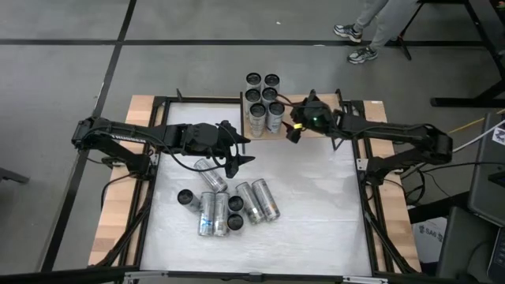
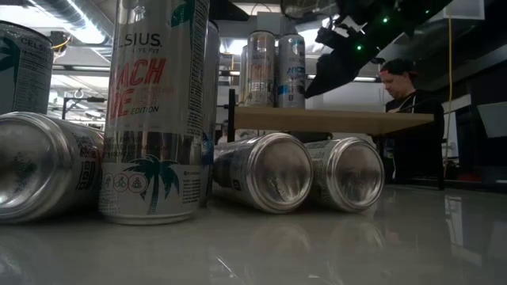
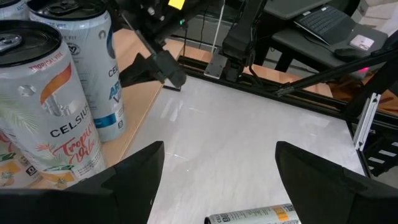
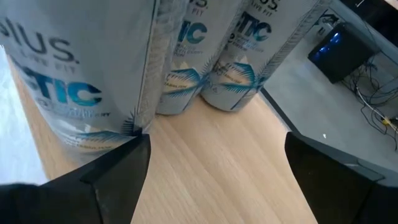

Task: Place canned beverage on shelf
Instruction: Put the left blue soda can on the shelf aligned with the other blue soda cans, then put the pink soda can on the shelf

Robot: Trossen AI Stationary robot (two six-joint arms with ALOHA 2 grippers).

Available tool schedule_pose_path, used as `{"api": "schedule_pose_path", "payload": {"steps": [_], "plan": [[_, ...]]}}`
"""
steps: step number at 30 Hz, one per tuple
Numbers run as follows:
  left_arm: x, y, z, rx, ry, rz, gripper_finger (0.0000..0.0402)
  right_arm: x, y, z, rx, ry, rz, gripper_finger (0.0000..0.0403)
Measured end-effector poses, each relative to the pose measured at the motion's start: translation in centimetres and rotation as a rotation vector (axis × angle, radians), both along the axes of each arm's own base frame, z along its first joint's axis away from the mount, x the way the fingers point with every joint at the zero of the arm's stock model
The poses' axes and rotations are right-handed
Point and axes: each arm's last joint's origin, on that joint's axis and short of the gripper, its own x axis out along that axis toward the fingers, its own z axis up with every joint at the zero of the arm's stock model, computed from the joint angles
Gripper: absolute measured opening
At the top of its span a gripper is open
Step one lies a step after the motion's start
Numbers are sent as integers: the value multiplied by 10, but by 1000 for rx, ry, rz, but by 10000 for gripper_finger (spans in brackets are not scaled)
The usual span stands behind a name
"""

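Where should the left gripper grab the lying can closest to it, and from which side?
Probably best across the middle of its round body. That can lies on its side on the white table, at the edge of the pile, so come straight down from above with the fingers straddling its width, not its ends. The left gripper is already open and empty just beyond it, near the shelf.
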Motion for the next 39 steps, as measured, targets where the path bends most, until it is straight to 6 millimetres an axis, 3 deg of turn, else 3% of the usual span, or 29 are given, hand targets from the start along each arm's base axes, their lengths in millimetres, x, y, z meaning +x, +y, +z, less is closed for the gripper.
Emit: {"api": "schedule_pose_path", "payload": {"steps": [27,39], "plan": [[0,0,0,0,0,0,304,-3,2,3,43,-36,-1,364],[0,0,0,-14,-3,6,304,-25,10,30,15,-119,2,364]]}}
